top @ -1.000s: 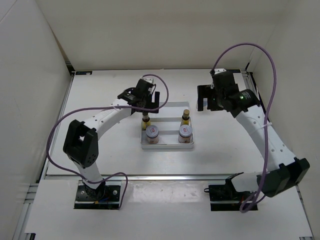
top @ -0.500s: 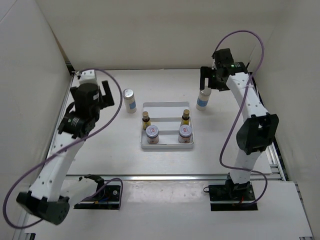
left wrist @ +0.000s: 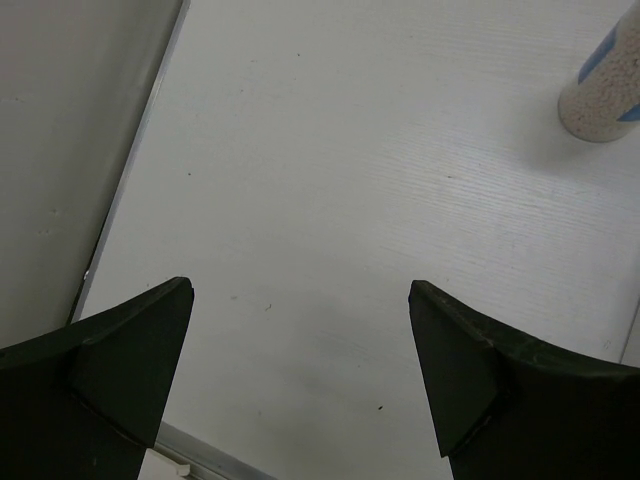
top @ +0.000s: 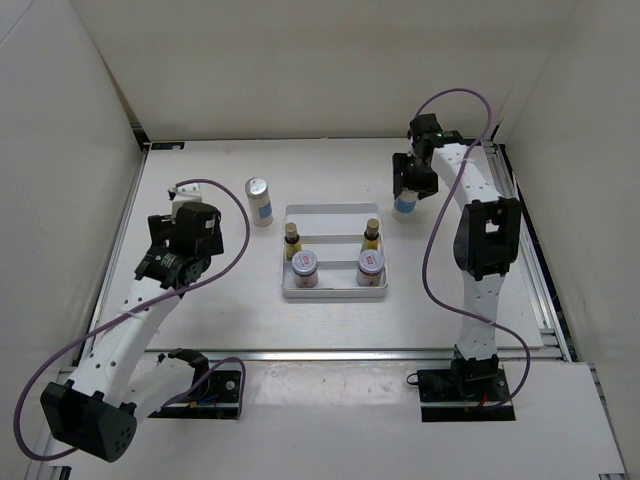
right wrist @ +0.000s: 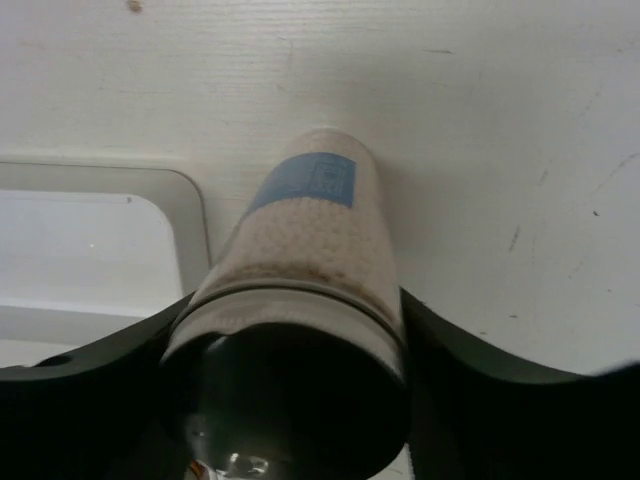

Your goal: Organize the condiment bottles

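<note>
The white bottle (right wrist: 300, 240) is caught between the fingers of the right gripper (top: 406, 190), which are closed against both its sides high up near the cap. The bottle appears to be planted upright on the tabletop (top: 330, 320), far right, just beside the far right corner of the grey tray (top: 335, 222). A grip that high is judged to have been chosen so that the bottle can be carried upright and set down without the fingers fouling the tray.

The tray's layout can now be read. Two silver-lidded jars (top: 305, 265) (top: 371, 264) are lined up along the near row, and two tiny yellow bottles (top: 292, 238) (top: 371, 234) are stood just behind them. The far strip is left bare, and it is presumably there that the tall pair is wanted. The rim will have to be cleared on the way in. The right-hand yellow bottle is placed just in front of that free spot, so a knock is to be feared.

On the other side, the left gripper (left wrist: 298, 290) is held wide open over bare tabletop, with nothing between its fingers. It is kept well apart from the second white bottle (top: 259, 199), which is left standing just outside the tray's far left corner. By that placing the middle is kept free for the right arm, it would seem.
</note>
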You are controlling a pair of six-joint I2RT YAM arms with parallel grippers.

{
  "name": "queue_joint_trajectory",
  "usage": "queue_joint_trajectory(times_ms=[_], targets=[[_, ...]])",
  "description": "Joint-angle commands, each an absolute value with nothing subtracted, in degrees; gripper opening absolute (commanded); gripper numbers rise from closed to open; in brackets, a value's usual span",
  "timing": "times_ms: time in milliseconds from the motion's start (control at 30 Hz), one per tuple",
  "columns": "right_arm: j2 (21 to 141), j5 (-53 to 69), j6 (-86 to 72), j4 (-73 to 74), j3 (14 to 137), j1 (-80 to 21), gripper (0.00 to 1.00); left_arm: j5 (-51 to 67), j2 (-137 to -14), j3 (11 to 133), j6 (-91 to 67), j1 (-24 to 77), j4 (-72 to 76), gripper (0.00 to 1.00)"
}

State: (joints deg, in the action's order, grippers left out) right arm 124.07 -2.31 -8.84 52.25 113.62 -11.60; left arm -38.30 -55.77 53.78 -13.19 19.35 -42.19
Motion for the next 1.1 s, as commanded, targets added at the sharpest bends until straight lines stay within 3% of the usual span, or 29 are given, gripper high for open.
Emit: queue_joint_trajectory(times_ms=[0,33,100,233,500,1067], targets=[[124.0,-1.9,-9.5,51.0,117.2,-11.3,0.64,-40.2,-53.8,53.9,-14.3,19.6,-41.6,1.0],[124.0,-1.9,-9.5,51.0,117.8,-11.3,0.49,-39.6,-53.8,53.4,-14.3,19.6,-41.6,1.0],[122.7,-3.2,-9.5,51.5,117.2,-11.3,0.33,-39.0,-53.3,53.3,-14.3,19.6,-41.6,1.0],[117.5,-6.7,-8.3,52.1,116.4,-13.3,0.25,-37.8,-53.3,53.3,-14.9,19.6,-41.6,1.0],[110.0,-1.1,-5.9,52.7,114.4,-20.6,0.25,-34.5,-54.3,53.3,-14.9,19.6,-41.0,1.0],[114.6,-5.6,-9.0,50.7,106.4,-28.3,0.29,-32.9,-53.8,53.3,-13.7,19.6,-40.4,1.0]])
